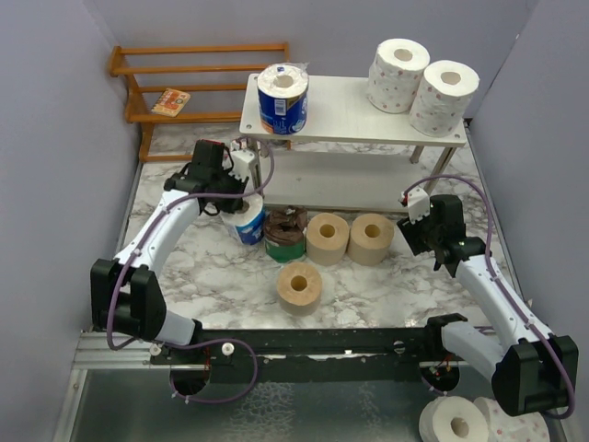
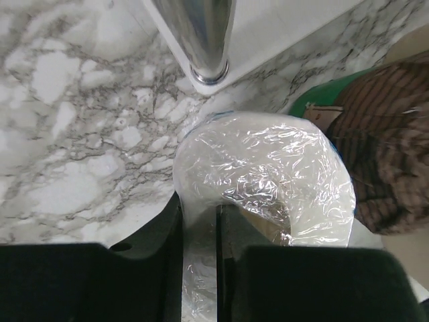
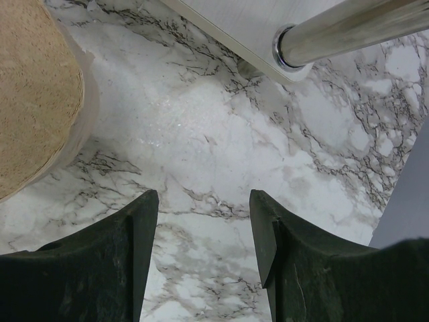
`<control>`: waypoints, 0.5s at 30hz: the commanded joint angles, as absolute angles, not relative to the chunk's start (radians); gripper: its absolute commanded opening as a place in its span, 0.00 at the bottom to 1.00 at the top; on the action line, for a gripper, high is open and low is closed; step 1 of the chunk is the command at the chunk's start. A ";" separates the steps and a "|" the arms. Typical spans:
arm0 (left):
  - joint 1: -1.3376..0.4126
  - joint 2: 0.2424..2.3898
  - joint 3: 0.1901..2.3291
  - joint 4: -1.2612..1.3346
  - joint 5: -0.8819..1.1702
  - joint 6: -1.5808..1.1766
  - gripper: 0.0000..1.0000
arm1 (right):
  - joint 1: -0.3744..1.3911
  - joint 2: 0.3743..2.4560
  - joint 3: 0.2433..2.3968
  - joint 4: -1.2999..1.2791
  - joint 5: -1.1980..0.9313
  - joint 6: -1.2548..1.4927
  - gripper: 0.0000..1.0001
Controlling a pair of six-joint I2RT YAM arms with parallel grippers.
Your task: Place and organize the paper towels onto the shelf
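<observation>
Hold gently the likely soft, light, slippery blue plastic-wrapped paper towel roll left of middle on the marble counter, with left pincer clamped on its rim, right pincer apart.

Item: two arms, left arm and right arm. Shells white on the long links; joints, bases and wrists black. Purple cable looped along each. White camera block at each wrist (a red patch beside the left one). Left end effector, right end effector: black, two blunt fingers. Black mounting rail underneath.
</observation>
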State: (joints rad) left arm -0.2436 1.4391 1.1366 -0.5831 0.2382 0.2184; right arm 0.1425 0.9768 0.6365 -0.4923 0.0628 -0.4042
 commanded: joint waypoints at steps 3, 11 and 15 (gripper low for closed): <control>-0.246 1.279 1.492 -0.746 0.399 0.227 0.00 | 0.137 0.967 0.629 -0.457 0.079 -0.400 0.57; -0.247 1.236 1.866 -0.884 0.545 0.260 0.00 | 0.138 0.970 0.628 -0.458 0.079 -0.399 0.57; -0.247 1.226 1.900 -0.897 0.501 0.298 0.00 | 0.137 0.968 0.629 -0.457 0.080 -0.399 0.57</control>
State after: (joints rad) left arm -0.2443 1.2057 1.8858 -0.8188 0.4839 0.2554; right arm 0.1421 0.9768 0.6365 -0.4923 0.0628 -0.4046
